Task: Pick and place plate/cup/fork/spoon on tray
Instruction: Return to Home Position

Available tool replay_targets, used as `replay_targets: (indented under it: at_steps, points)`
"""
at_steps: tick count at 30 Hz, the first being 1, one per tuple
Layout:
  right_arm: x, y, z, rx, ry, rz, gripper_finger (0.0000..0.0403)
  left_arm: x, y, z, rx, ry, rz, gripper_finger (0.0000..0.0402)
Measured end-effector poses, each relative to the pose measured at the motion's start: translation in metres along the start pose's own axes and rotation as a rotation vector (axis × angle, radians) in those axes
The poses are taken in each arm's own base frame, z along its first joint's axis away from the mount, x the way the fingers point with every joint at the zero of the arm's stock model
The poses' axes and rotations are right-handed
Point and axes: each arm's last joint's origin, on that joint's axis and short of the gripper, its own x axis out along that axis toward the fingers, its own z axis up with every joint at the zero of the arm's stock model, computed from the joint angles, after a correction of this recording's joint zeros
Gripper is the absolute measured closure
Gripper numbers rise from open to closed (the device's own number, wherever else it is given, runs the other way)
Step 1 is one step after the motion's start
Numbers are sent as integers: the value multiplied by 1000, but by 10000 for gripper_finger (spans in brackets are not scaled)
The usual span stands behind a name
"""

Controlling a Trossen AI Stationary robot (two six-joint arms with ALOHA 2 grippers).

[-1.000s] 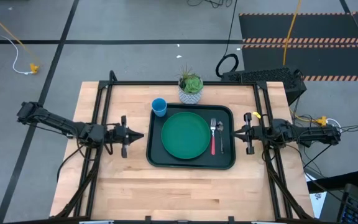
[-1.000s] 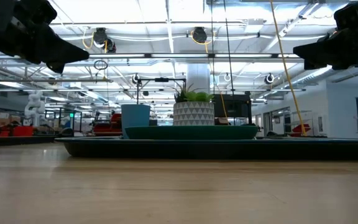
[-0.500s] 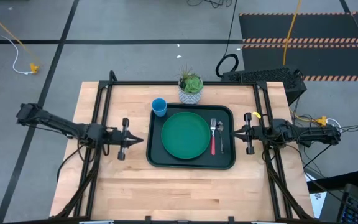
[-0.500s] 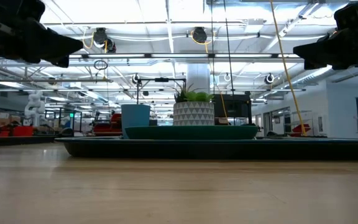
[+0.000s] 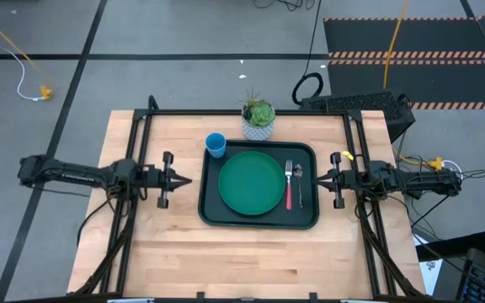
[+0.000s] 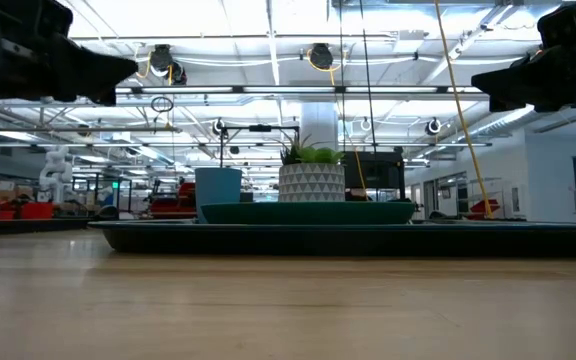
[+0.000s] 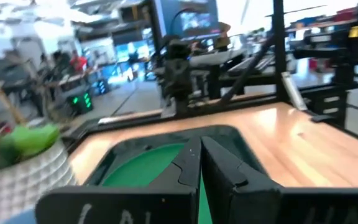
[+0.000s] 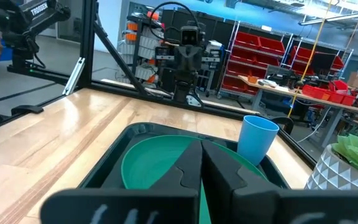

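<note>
The dark tray point(image 5: 259, 220) lies mid-table. On it lie the green plate point(image 5: 251, 183), the red-handled fork point(image 5: 290, 192) and, beside it, the silver spoon point(image 5: 298, 177). The blue cup point(image 5: 215, 145) stands upright at the tray's far left corner; whether it is inside the rim I cannot tell. It also shows in the right wrist view point(image 8: 257, 140). My left gripper point(image 5: 188, 179) hovers shut and empty left of the tray. My right gripper point(image 5: 317, 178) hovers shut and empty right of it. Both point level at the tray.
A potted green plant in a white patterned pot point(image 5: 258, 119) stands on the table just beyond the tray's far edge, next to the cup. Black frame rails point(image 5: 137, 143) run along the table's left, right and far sides. Bare wood lies near the front edge.
My left arm has swung and straightened so that its gripper, which was slanted, now points level at the tray; the gripper has risen a little and stays shut. My right arm and the things on the tray have kept still.
</note>
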Motion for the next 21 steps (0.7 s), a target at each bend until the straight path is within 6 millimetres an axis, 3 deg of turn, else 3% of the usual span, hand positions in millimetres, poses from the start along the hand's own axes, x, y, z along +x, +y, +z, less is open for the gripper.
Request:
replay_targets:
  at_steps: [21]
  points:
    - [0,0,0,0,1,1,403,-18,10,-11,-50,137,105,398]
